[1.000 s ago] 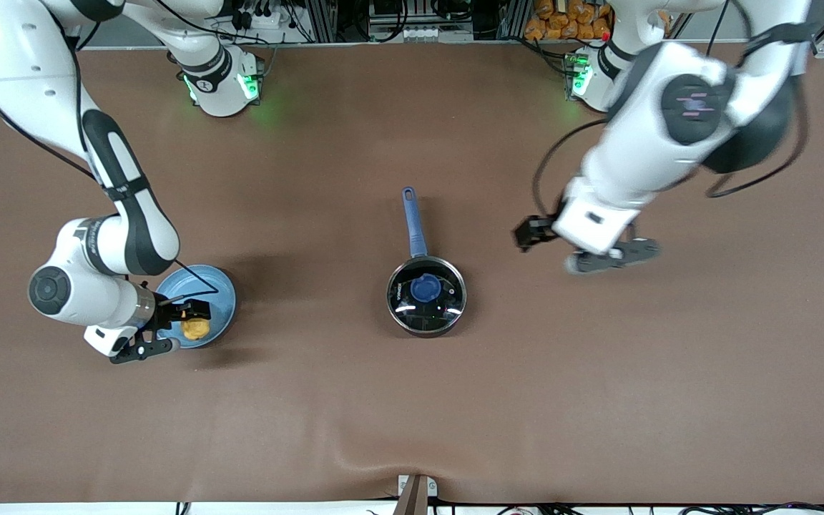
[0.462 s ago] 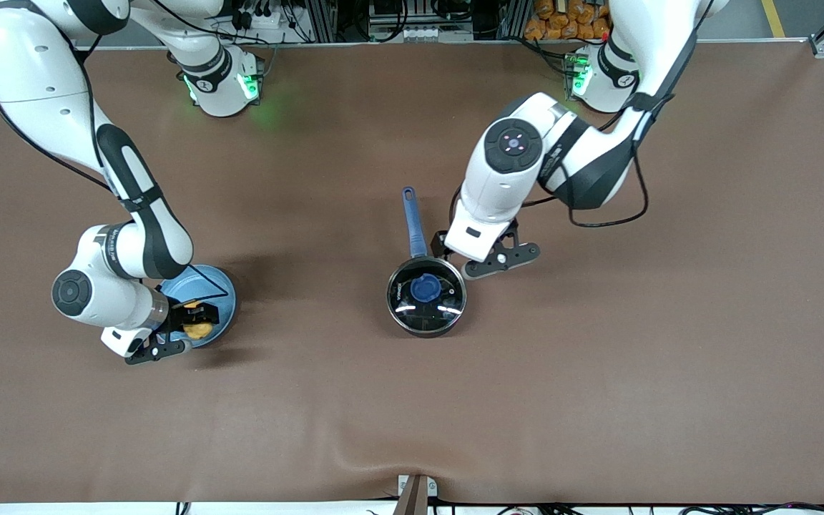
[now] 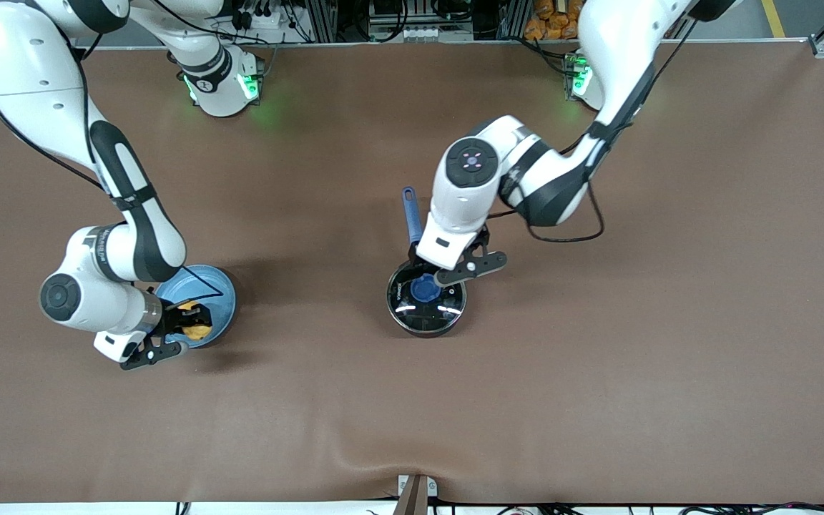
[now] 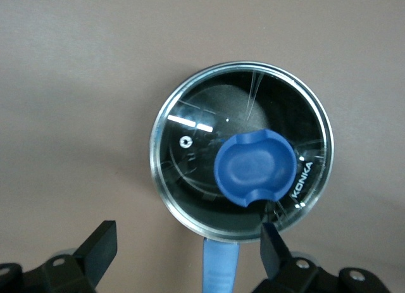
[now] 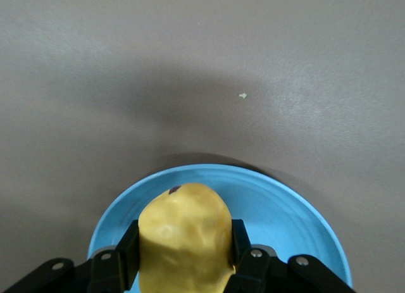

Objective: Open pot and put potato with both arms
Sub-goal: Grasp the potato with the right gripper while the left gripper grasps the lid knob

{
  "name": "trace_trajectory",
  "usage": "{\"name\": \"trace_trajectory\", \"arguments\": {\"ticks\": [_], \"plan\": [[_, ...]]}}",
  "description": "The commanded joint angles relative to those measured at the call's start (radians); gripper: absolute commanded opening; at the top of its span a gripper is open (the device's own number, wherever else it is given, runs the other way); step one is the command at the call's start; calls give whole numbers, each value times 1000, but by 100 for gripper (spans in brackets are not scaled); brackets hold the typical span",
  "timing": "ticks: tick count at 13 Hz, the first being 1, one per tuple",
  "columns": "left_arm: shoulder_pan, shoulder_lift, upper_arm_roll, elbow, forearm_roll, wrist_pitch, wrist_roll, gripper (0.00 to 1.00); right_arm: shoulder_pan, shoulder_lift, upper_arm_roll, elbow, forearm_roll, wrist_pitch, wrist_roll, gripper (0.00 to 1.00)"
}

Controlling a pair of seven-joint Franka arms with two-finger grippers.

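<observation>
The black pot (image 3: 426,309) stands mid-table with its glass lid (image 4: 190,160) on, its blue knob (image 3: 424,287) (image 4: 255,168) on top and its blue handle (image 3: 410,214) (image 4: 220,268) pointing toward the robots' bases. My left gripper (image 3: 446,266) (image 4: 188,249) hovers open over the pot's rim where the handle joins, clear of the knob. The yellow potato (image 3: 199,330) (image 5: 186,242) lies on a light-blue plate (image 3: 217,297) (image 5: 285,211) toward the right arm's end. My right gripper (image 3: 182,323) (image 5: 185,252) is shut on the potato, one finger pressed on each side.
Brown mat (image 3: 598,372) covers the table, with a raised wrinkle (image 3: 383,447) near the front edge and a small bracket (image 3: 415,492) at that edge. Both robot bases (image 3: 222,86) stand along the edge farthest from the camera.
My left arm swung in from its end of the table and came over the pot. My right gripper's fingers closed onto the potato on the plate.
</observation>
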Motion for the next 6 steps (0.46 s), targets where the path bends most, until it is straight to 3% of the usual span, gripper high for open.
{"name": "trace_trajectory", "arguments": {"ticks": [1, 6], "plan": [[-33, 60, 20, 43, 57, 78, -54, 100, 2, -23, 10, 56, 19, -123, 18, 0], [-172, 103, 172, 83, 65, 135, -93, 100, 76, -73, 15, 73, 19, -201, 189, 0]]}}
